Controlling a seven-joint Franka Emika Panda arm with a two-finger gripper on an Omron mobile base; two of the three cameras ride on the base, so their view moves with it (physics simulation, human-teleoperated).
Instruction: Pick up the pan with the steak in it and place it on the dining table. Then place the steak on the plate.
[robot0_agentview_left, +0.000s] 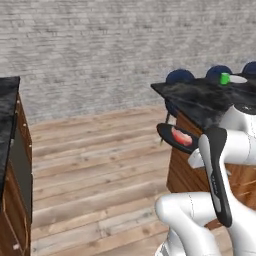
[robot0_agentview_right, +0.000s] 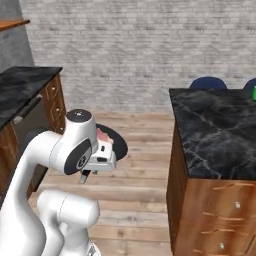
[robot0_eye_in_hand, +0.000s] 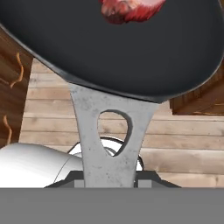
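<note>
The black pan (robot0_eye_in_hand: 122, 52) hangs in the air over the wood floor, with my gripper (robot0_eye_in_hand: 109, 183) shut on its grey metal handle (robot0_eye_in_hand: 94, 118). The pinkish-red steak (robot0_eye_in_hand: 129, 8) lies inside the pan. From the left base view the pan (robot0_agentview_left: 167, 132) with the steak (robot0_agentview_left: 181, 136) floats just left of the dining table (robot0_agentview_left: 200, 100), below its black marble top. In the right base view the pan (robot0_agentview_right: 119, 145) and steak (robot0_agentview_right: 103, 134) peek out behind my hand, well left of the dining table (robot0_agentview_right: 215, 130). A pale plate (robot0_agentview_left: 239, 79) sits at the table's far side.
A green object (robot0_agentview_left: 225, 78) lies beside the plate. Blue chairs (robot0_agentview_left: 180, 76) stand behind the table. A dark-topped wall counter (robot0_agentview_right: 22, 87) with wood cabinets runs along the left. Open wood floor (robot0_agentview_left: 100, 165) lies between counter and table, with a brick wall beyond.
</note>
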